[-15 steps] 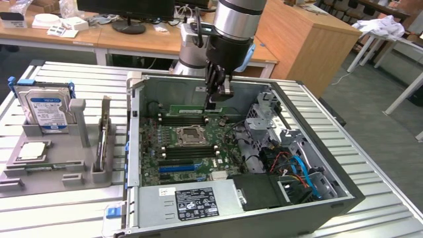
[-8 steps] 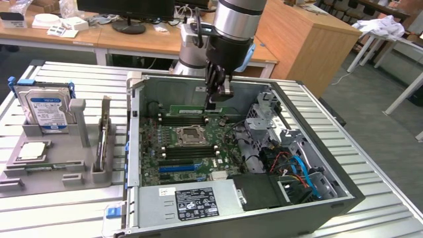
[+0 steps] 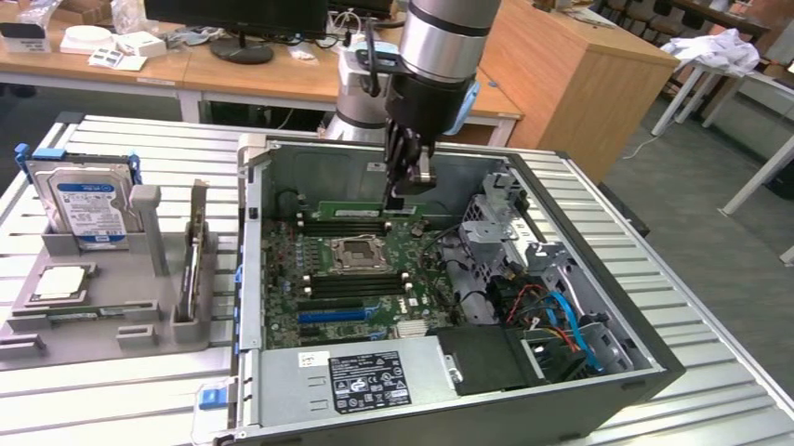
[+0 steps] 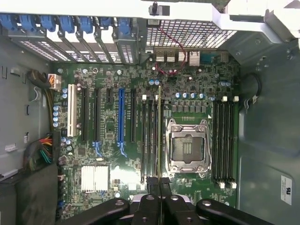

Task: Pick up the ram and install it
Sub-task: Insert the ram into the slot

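Note:
The ram is a thin green stick standing on edge over the memory slots just beyond the CPU socket, inside the open computer case. My gripper reaches down into the case from above and is shut on the ram's end nearer the exterior view's right. In the wrist view the ram appears edge-on as a thin line running from my gripper along the slots beside the CPU socket. I cannot tell whether it is seated in a slot.
A grey holder at the exterior view's left carries a silver hard drive and a square CPU chip. Inside the case a drive cage and coloured cables stand towards the exterior view's right. A power supply fills the near end.

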Tool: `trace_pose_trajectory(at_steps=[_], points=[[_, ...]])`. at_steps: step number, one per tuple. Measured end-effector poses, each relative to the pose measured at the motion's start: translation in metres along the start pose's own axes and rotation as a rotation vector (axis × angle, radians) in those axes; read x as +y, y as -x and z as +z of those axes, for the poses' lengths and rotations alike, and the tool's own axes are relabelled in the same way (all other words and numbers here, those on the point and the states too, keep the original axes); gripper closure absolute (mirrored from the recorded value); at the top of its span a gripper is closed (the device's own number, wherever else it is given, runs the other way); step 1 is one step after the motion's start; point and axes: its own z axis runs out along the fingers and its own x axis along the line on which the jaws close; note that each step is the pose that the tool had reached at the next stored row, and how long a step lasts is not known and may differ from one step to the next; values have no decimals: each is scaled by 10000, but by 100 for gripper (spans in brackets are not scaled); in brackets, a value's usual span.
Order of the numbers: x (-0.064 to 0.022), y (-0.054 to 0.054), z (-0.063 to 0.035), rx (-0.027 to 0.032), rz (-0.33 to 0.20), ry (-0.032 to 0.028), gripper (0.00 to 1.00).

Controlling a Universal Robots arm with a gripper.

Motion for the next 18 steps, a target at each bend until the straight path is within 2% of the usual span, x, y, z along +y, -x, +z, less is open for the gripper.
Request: trace_pose_trajectory(at_steps=[18], points=[[-2, -7, 181, -1, -1, -1, 89]])
